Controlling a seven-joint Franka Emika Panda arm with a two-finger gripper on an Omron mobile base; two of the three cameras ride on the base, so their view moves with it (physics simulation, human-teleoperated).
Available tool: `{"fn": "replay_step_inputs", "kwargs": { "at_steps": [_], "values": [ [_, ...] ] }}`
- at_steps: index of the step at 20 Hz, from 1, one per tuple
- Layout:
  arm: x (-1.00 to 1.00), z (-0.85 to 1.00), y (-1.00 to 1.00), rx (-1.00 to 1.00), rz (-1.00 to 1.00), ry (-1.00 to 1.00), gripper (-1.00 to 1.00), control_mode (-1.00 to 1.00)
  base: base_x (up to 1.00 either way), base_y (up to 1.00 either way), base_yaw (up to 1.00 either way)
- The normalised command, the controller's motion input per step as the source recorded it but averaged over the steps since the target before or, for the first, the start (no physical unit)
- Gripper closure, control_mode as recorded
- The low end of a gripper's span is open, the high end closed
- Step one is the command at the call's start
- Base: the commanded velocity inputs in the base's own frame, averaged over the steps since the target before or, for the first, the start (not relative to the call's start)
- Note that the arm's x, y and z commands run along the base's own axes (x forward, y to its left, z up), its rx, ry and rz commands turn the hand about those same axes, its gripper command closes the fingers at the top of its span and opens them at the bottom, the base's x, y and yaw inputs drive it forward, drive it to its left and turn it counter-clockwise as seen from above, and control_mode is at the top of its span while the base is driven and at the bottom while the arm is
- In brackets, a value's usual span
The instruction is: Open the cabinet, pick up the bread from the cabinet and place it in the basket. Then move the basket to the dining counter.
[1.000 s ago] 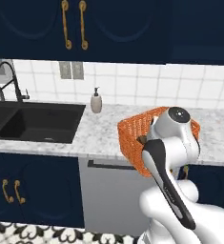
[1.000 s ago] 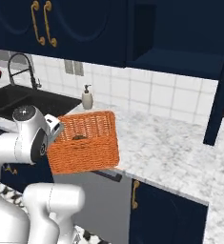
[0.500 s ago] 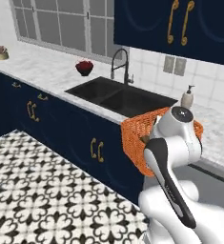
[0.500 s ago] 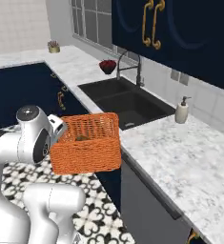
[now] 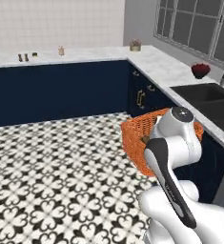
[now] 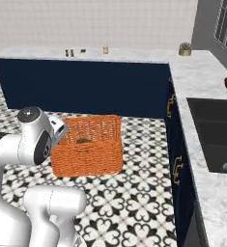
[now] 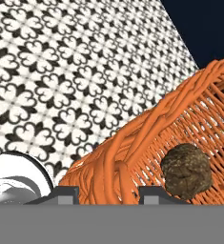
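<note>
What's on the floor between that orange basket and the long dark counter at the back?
Nothing: in the right base view, bare patterned floor runs from the basket to the counter's dark front.

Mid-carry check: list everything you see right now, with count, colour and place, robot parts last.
basket: one, orange, held above the floor
bread: one, brown, inside the basket
dining counter: one, white-grey marble top with navy front, along the far wall
small items: several, too small to name, on the dining counter
sink: one, black, in the right-hand counter
red bowl: one, beside the sink
floor: black-and-white patterned tile
arm: one, white
pincer: one, dark tips clamped on the basket rim
</note>
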Motion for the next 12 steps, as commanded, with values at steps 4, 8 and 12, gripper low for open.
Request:
{"fn": "replay_step_inputs", "kwargs": {
  "at_steps": [4, 8, 12],
  "values": [
    [0.00, 0.00, 0.00, 0.00, 0.00, 0.00, 1.00, 1.00, 0.00, 0.00, 0.91],
    [0.00, 0.00, 0.00, 0.00, 0.00, 0.00, 1.00, 1.00, 0.00, 0.00, 0.87],
    [0.00, 0.00, 0.00, 0.00, 0.00, 0.00, 1.00, 1.00, 0.42, -0.08, 0.67]
  ]
}}
